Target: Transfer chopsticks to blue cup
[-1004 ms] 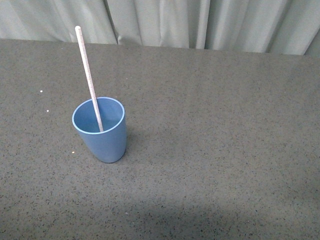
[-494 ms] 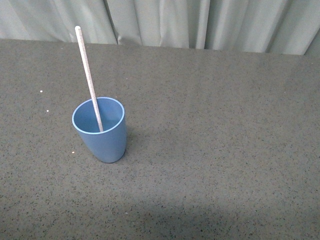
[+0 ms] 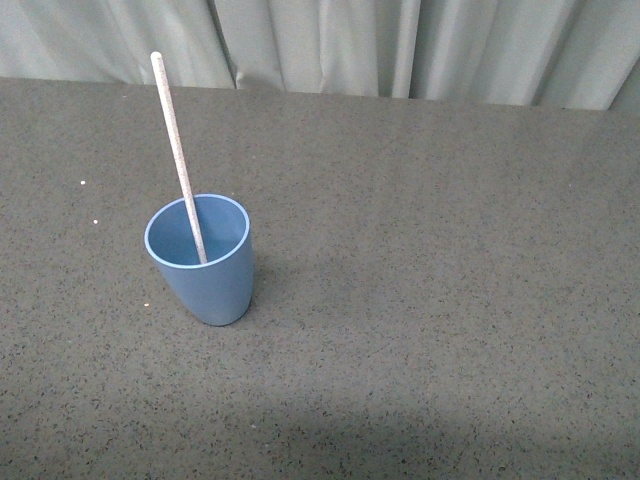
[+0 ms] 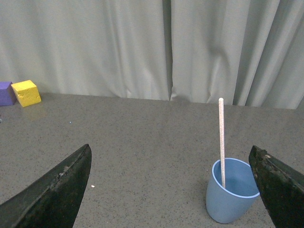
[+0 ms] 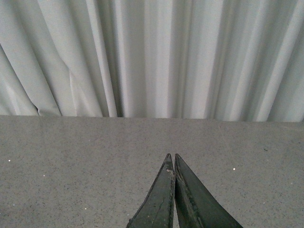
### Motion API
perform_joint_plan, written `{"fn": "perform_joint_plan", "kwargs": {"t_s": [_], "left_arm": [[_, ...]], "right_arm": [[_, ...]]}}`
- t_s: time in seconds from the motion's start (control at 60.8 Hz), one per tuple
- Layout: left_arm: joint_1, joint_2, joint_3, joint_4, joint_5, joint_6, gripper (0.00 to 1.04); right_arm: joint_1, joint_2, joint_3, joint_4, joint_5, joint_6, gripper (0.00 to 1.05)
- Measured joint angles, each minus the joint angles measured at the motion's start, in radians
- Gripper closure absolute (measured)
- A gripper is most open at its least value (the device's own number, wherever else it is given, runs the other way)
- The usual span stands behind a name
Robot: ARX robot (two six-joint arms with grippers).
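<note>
long thin cream-white chopstick stands tilted inside the light blue matte plastic cup on grey speckled table. left gripper spread wide, empty; right gripper fingers pressed together, empty.

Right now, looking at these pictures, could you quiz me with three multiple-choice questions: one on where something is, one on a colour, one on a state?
1. Where is the stick?
A. flat on the table
B. standing in the cup
C. held by a gripper

2. What colour is the cube beside the purple block?
A. yellow
B. red
C. green

3. How do the left gripper's jaws stand?
A. shut together
B. clamped on the cup
C. wide apart, holding nothing

Answers: 1 B, its lower end sits inside the cup and it leans on the rim. 2 A, it shows yellow by the curtain. 3 C, the jaws sit at opposite edges of the left wrist view.
</note>
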Motion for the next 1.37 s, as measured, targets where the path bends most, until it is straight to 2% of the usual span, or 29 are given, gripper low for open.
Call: {"fn": "perform_joint_plan", "kwargs": {"t_s": [0.115,0.362,0.477,0.708,0.938,1.037,1.136,1.202,1.235,1.366], "left_arm": [[0.000,0.000,0.000,0.000,0.000,0.000,0.07],[0.000,0.000,0.000,0.000,0.000,0.000,0.07],[0.000,0.000,0.000,0.000,0.000,0.000,0.07],[0.000,0.000,0.000,0.000,0.000,0.000,0.07],[0.000,0.000,0.000,0.000,0.000,0.000,0.07],[0.000,0.000,0.000,0.000,0.000,0.000,0.07],[0.000,0.000,0.000,0.000,0.000,0.000,0.07],[0.000,0.000,0.000,0.000,0.000,0.000,0.07],[0.000,0.000,0.000,0.000,0.000,0.000,0.07],[0.000,0.000,0.000,0.000,0.000,0.000,0.07]], "right_arm": [[0.000,-0.084,0.000,-0.083,0.000,0.000,1.04],[0.000,-0.142,0.000,-0.141,0.000,0.000,1.04],[0.000,-0.271,0.001,-0.306,-0.002,0.000,1.04],[0.000,-0.313,0.001,-0.319,-0.002,-0.001,1.04],[0.000,-0.314,0.001,-0.319,-0.002,-0.001,0.66],[0.000,-0.314,0.001,-0.319,-0.002,-0.001,0.42],[0.000,-0.314,0.001,-0.319,-0.002,-0.001,0.26],[0.000,-0.314,0.001,-0.319,-0.002,-0.001,0.10],[0.000,-0.314,0.001,-0.319,-0.002,0.000,0.07],[0.000,-0.314,0.001,-0.319,-0.002,0.000,0.09]]}}
